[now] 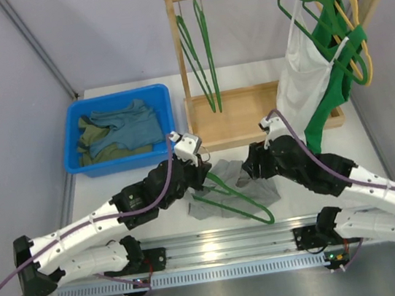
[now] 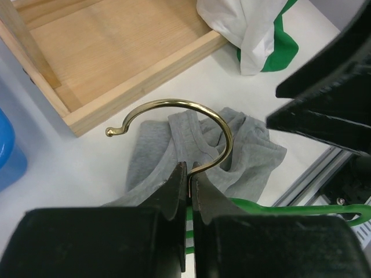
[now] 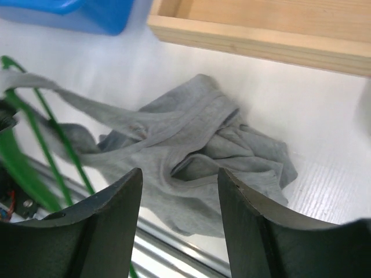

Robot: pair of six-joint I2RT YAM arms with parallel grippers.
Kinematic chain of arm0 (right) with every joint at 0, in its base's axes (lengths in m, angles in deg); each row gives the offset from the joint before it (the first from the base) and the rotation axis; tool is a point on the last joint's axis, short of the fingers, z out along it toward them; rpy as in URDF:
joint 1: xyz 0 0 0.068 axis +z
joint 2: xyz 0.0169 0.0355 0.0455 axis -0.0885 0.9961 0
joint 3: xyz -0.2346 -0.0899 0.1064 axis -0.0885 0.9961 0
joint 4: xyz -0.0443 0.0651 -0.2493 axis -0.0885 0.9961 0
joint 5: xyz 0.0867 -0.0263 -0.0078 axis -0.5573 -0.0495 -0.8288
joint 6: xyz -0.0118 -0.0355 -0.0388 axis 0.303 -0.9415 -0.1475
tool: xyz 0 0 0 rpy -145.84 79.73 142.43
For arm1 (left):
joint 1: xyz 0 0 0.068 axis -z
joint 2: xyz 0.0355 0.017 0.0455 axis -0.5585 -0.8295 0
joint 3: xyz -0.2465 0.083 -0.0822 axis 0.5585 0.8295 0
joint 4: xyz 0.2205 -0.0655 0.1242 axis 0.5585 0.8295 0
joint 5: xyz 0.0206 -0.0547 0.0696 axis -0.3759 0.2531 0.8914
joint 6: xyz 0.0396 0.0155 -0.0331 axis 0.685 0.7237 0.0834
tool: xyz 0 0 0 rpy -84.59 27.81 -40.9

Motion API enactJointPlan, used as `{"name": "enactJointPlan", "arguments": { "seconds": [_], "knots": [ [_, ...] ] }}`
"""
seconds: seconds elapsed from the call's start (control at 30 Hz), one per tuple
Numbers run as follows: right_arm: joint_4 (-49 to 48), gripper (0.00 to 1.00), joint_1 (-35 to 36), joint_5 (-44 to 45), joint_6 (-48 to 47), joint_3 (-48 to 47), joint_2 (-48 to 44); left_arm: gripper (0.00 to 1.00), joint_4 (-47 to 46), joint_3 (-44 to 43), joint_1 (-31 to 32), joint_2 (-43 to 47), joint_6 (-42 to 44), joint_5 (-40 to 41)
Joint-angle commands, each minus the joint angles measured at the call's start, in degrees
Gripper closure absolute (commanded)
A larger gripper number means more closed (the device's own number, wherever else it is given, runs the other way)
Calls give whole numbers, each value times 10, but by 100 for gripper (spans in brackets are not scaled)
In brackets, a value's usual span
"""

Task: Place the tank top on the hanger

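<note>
The light grey tank top [image 1: 262,189] lies crumpled on the table between the two arms. My left gripper [image 2: 190,171] is shut on the stem of the gold hook [image 2: 174,104] of the thin green hanger [image 1: 245,201], whose frame slants toward the near edge. A grey strap [image 3: 87,107] runs over the green wire [image 3: 52,133]. My right gripper [image 3: 179,176] hovers part open well above the bunched tank top [image 3: 197,150], with nothing between its fingers. In the top view the left gripper [image 1: 202,171] and right gripper [image 1: 250,164] sit on either side of the cloth.
A blue bin [image 1: 82,109] with teal and olive clothes stands at the back left. A wooden rack [image 1: 252,114] behind holds two green hangers [image 1: 199,52], a white top [image 1: 302,78] on a green hanger, and a yellow hanger [image 1: 352,16]. A metal rail [image 1: 219,248] lines the near edge.
</note>
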Motion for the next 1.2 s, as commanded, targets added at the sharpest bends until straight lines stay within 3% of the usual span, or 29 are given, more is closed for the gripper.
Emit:
{"name": "enactJointPlan", "arguments": {
  "seconds": [0.0,0.17,0.37,1.17],
  "knots": [
    [12,46,-38,12,28,-20,56,100,-41,13,1,19,8,-16],
    [-72,50,-127,-101,25,-2,131,100,-43,22,1,30,8,-27],
    [-133,51,-150,-155,40,1,217,100,-44,28,2,32,4,-31],
    [-244,53,-151,-158,114,38,321,100,-38,28,1,43,4,-15]
  ]
}}
